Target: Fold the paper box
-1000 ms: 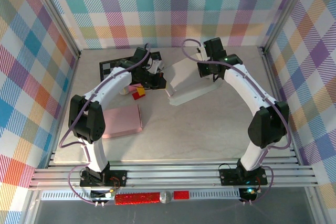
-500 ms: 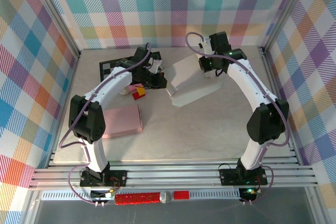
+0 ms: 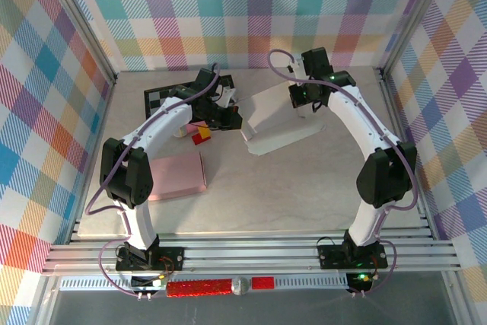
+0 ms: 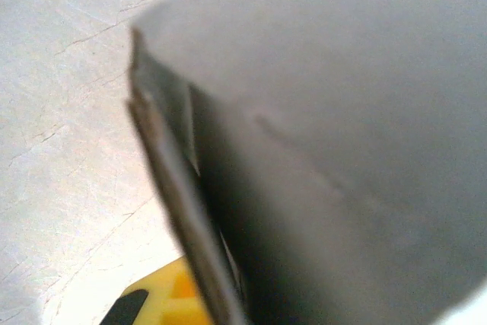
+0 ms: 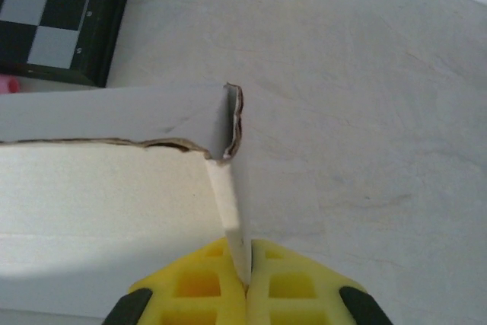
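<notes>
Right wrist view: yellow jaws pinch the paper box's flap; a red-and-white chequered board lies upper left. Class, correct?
No: the chequered board is black and white, not red and white, as the right wrist view shows. The rest holds.

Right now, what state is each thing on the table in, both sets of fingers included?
paper box: partly folded, a side wall raised, held at two edges.
left fingers: shut on the box's left edge.
right fingers: shut on a thin upright flap of the box.
chessboard: lying flat at the back left, partly under the left arm.
pink pad: lying flat, apart from the box.
</notes>
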You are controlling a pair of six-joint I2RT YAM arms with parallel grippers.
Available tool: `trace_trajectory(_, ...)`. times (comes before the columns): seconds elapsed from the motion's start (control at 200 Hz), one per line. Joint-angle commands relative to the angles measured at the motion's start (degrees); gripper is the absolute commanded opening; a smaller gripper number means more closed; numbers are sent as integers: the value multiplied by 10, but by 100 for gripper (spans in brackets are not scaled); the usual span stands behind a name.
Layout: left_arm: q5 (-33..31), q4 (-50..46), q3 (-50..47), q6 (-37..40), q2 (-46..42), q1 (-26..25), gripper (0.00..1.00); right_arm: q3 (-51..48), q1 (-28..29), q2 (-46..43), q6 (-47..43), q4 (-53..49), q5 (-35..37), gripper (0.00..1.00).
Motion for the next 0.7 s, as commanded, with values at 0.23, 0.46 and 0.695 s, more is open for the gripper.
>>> trace_trajectory(0.23, -60, -12, 42, -41, 5, -24, 0, 3, 68, 14, 141, -66, 319, 0)
trace_trajectory(0.46, -105, -11, 42, -71, 9, -39, 0, 24, 133, 44, 245, -167, 438, 0)
trace_trajectory(0.695, -105, -9, 33, -76, 17, -51, 0, 18, 157, 49, 277, -195, 423, 0)
